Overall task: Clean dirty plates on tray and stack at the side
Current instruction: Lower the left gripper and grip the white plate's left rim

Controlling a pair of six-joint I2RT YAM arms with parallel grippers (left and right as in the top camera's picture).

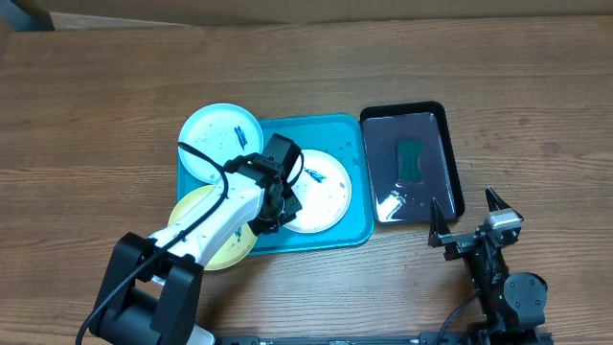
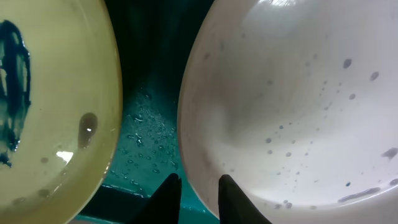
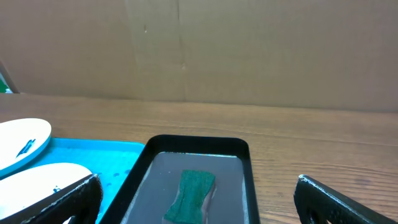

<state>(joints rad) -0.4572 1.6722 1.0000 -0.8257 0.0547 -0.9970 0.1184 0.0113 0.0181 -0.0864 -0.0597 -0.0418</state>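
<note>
The turquoise tray (image 1: 356, 228) lies mid-table. The white plate (image 1: 326, 196), speckled dark blue, lies in it. My left gripper (image 1: 280, 204) is at that plate's left rim. In the left wrist view its fingers (image 2: 198, 198) are part open around the white plate's rim (image 2: 292, 106), one finger over the wet tray floor (image 2: 146, 124). The yellow plate (image 1: 204, 222) overlaps the tray's left edge and shows a blue smear (image 2: 56, 93). The pale blue plate (image 1: 220, 134) rests at the tray's far left corner. My right gripper (image 1: 469, 218) is open and empty.
A black tray (image 1: 450, 163) with a green sponge (image 1: 412, 158) stands right of the turquoise tray. The right wrist view (image 3: 198, 179) looks over the black tray (image 3: 245, 168) and sponge (image 3: 193, 193). Cardboard stands behind the table.
</note>
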